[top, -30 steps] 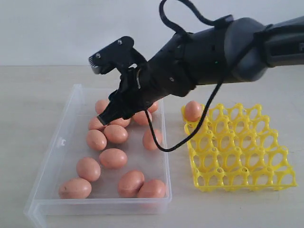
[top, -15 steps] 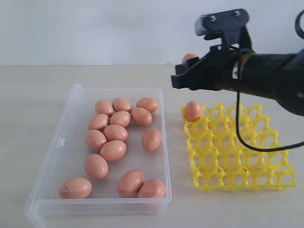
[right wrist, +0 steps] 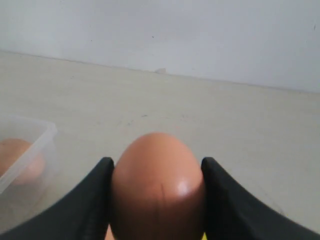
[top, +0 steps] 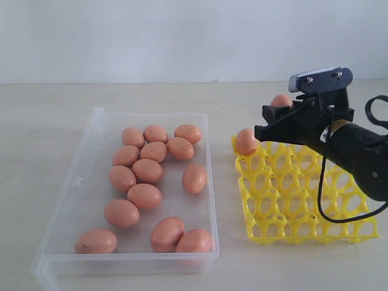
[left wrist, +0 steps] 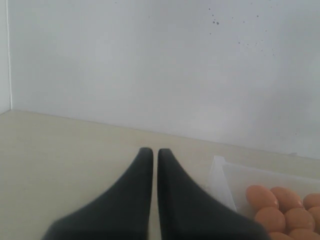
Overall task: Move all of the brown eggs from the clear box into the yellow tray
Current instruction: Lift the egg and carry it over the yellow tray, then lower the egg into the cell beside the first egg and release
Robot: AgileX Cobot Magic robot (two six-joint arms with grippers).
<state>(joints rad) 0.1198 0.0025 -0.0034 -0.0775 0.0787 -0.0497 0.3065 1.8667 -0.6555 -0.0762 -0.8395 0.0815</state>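
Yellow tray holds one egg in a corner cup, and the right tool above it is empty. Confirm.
Not empty: the right tool is shut on a brown egg, as the right wrist view shows. The yellow tray does hold one egg in a corner cup.

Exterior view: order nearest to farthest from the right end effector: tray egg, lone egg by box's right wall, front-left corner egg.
1. Tray egg: yellow tray, back-left cup.
2. Lone egg: clear box, near right wall.
3. Corner egg: box's front-left.
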